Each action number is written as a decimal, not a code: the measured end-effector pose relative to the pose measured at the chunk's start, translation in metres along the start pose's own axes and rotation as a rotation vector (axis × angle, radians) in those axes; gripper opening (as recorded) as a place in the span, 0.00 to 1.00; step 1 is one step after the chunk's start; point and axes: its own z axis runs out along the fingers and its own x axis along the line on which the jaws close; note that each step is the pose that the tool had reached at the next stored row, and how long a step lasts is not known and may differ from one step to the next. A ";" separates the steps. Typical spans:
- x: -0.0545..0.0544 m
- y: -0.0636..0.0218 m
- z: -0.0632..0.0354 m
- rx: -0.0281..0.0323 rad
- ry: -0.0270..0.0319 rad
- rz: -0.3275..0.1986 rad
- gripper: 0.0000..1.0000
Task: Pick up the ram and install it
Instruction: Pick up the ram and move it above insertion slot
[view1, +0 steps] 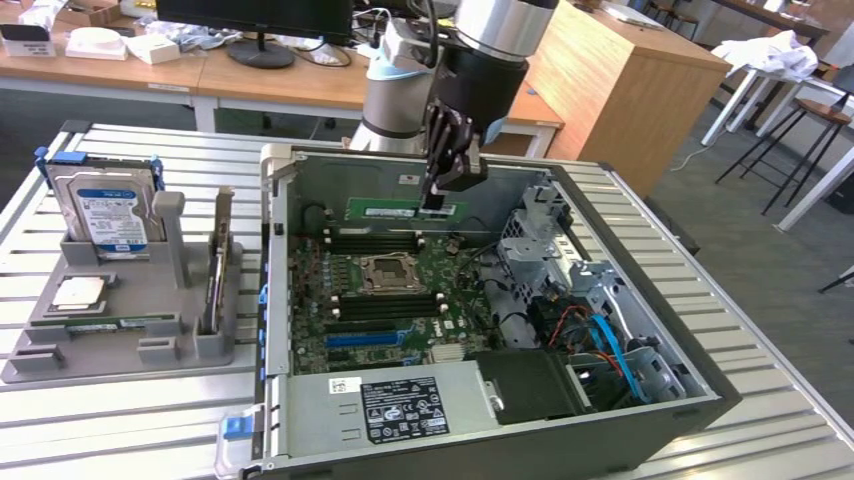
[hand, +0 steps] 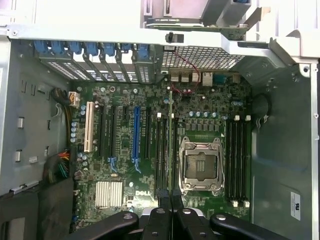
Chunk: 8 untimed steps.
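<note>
The ram (view1: 400, 212), a long green stick, hangs level above the motherboard (view1: 387, 300) inside the open computer case (view1: 694, 390). My gripper (view1: 438, 205) is shut on its end toward the exterior view's right. In the wrist view the ram (hand: 171, 145) shows edge-on as a thin green line running out from my gripper (hand: 171, 220). It lies over the black memory slots (hand: 162, 150) beside the open CPU socket (hand: 201, 165). I cannot tell whether the stick touches a slot.
A second bank of memory slots (hand: 237, 160) lies on the socket's other side. The metal drive cage (view1: 561, 250) and the power supply (view1: 400, 405) crowd the case. At the exterior view's left, a grey holder (view1: 134, 345) carries a hard drive (view1: 114, 215) and a silver chip (view1: 80, 292).
</note>
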 end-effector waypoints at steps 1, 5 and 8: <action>0.000 -0.0001 0.0009 0.0000 0.0000 0.000 0.11; 0.000 -0.0003 0.0043 0.0000 0.0002 0.000 0.11; 0.000 -0.0005 0.0068 0.0000 0.0001 0.000 0.11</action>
